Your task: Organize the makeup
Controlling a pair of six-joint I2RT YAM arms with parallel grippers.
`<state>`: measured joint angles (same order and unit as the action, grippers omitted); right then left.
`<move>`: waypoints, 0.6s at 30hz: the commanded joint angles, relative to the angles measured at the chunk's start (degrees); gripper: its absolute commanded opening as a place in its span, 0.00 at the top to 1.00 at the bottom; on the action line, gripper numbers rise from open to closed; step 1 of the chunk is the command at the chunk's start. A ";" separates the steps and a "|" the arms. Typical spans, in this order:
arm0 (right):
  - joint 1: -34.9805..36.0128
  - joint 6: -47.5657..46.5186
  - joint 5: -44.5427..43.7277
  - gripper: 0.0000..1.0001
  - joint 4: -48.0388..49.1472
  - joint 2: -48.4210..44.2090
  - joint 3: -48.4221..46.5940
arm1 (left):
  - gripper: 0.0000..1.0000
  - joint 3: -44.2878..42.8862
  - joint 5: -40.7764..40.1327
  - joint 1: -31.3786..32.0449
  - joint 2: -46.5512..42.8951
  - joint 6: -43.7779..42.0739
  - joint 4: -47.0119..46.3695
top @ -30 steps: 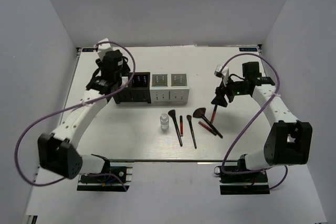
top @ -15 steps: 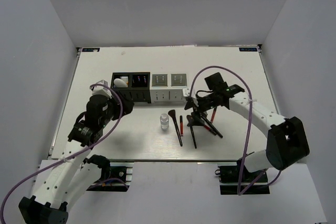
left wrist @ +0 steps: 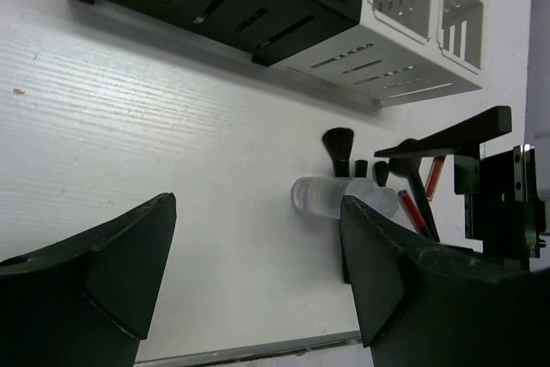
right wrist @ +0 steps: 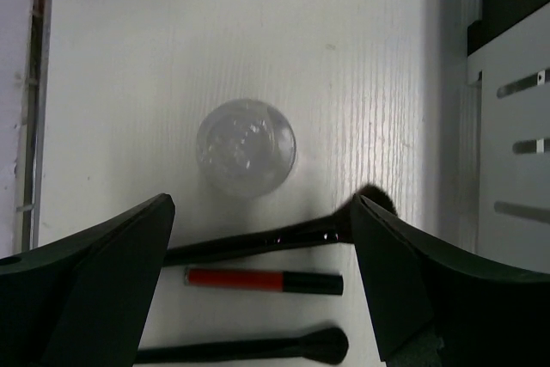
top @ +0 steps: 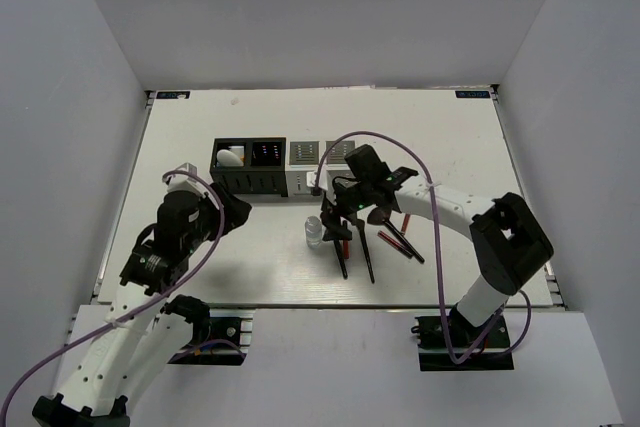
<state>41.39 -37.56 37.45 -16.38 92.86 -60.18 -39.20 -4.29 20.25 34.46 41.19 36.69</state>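
The right gripper (right wrist: pixel 262 204), jaws spread wide and holding nothing, hangs just over the small clear bottle (right wrist: pixel 246 146), which stands upright on the table (right wrist: pixel 215 23) beside the black brushes (right wrist: pixel 258 238) and a thin red stick (right wrist: pixel 249 279) (the left gripper (left wrist: pixel 258 204), equally wide and empty, hovers off to the left), in front of the slotted boxes (top: pixel 305 184).

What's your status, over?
Left gripper open, empty, off to the side. Right gripper open, above the upright bottle. Brush lies close beside it, could snag.
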 commanded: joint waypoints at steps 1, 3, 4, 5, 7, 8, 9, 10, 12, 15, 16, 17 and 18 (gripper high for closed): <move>1.41 2.67 -0.71 0.12 3.73 1.53 -3.36 | 0.13 -1.41 -1.59 0.14 -1.49 0.73 3.83; 2.56 2.76 -0.63 0.12 3.99 2.67 -3.80 | 0.13 -1.14 -2.03 0.14 -2.37 1.09 4.97; 2.82 3.02 -0.71 0.12 4.16 2.94 -4.24 | 0.13 -1.05 -2.21 0.14 -2.64 1.35 5.32; 3.17 3.11 -0.63 0.12 4.08 3.29 -4.41 | 0.14 -0.97 -2.30 0.14 -2.82 1.52 5.67; 3.87 3.28 -0.80 0.13 4.16 3.99 -4.94 | 0.14 -0.62 -2.38 0.14 -3.86 2.23 5.76; 4.05 3.28 -0.98 0.14 4.16 4.34 -5.12 | 0.14 -0.18 -2.56 0.14 -4.13 2.66 5.76; 4.49 3.46 -1.24 0.15 4.25 4.96 -5.21 | 0.13 -0.17 -2.82 0.14 -4.31 2.75 5.76; 4.41 3.89 -1.15 0.16 4.43 5.22 -5.38 | 0.13 0.00 -2.91 0.14 -4.57 3.02 5.68; 4.75 3.81 -1.41 0.19 4.52 6.10 -5.65 | 0.13 -0.17 -3.09 0.14 -4.40 2.93 5.94; 5.28 3.81 -1.77 0.27 4.60 6.72 -6.26 | 0.13 0.00 -3.26 0.14 -4.22 3.11 5.94; 5.37 3.64 -1.77 0.30 4.26 6.72 -6.35 | 0.13 0.09 -3.18 0.14 -3.96 3.11 5.85; 5.37 3.03 -1.94 0.41 4.08 6.98 -6.52 | 0.13 0.09 -3.09 0.14 -3.70 3.02 5.77; 5.46 2.76 -2.21 0.47 3.73 6.98 -6.61 | 0.13 0.00 -3.09 0.14 -3.43 2.85 5.76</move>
<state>46.35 -34.54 35.73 -13.37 99.59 -64.20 -39.16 -6.66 20.25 30.41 43.92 42.15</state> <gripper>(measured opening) 0.562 0.867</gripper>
